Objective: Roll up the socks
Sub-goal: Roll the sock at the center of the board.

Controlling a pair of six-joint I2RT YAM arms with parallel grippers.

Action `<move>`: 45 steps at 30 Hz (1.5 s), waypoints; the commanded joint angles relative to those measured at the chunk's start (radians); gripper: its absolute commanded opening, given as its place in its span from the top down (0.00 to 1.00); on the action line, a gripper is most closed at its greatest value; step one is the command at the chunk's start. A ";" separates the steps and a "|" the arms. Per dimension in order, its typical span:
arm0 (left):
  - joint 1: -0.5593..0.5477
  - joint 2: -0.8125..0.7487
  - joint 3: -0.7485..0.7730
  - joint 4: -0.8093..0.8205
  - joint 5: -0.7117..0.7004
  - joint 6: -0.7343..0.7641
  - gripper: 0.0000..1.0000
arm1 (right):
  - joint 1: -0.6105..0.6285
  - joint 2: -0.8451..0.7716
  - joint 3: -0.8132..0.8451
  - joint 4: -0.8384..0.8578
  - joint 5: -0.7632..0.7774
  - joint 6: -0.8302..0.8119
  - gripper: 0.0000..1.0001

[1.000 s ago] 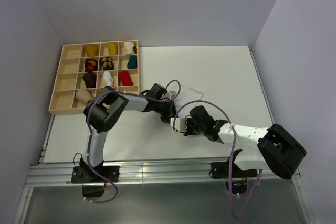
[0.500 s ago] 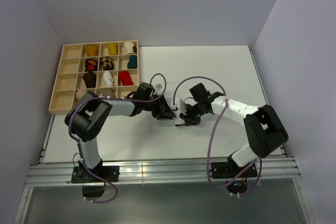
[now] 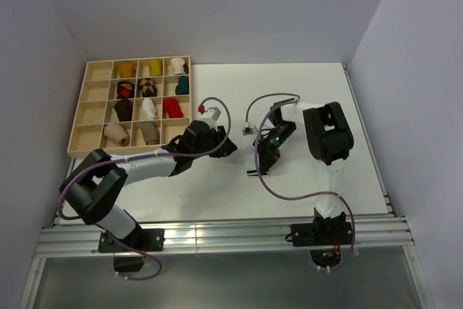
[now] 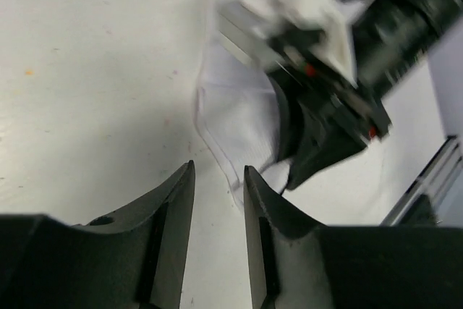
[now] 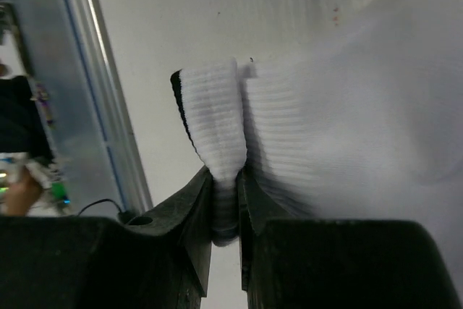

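— Right gripper (image 5: 226, 200)?
— Clamped on the ribbed cuff of the pale sock (image 5: 347, 128); the fold is pinched between its fingers.
— Left gripper (image 4: 218, 186)?
— Fingers a narrow gap apart, nothing between them, just beside the sock's edge.
— Sock's position?
— On the table (image 3: 311, 99), mid-surface, between both grippers. Rolled socks (image 3: 172, 107) sit in the tray (image 3: 79, 117).
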 commanded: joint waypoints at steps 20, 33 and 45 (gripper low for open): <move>-0.240 0.198 0.133 0.114 0.083 0.604 0.50 | -0.072 0.241 0.211 -0.267 -0.035 0.087 0.85; -0.239 0.290 0.148 0.131 0.096 0.570 0.60 | -0.072 0.229 0.215 -0.252 -0.028 0.120 0.84; -0.208 0.341 0.125 0.128 0.246 0.388 1.00 | -0.076 -0.021 0.031 0.084 0.076 0.283 0.50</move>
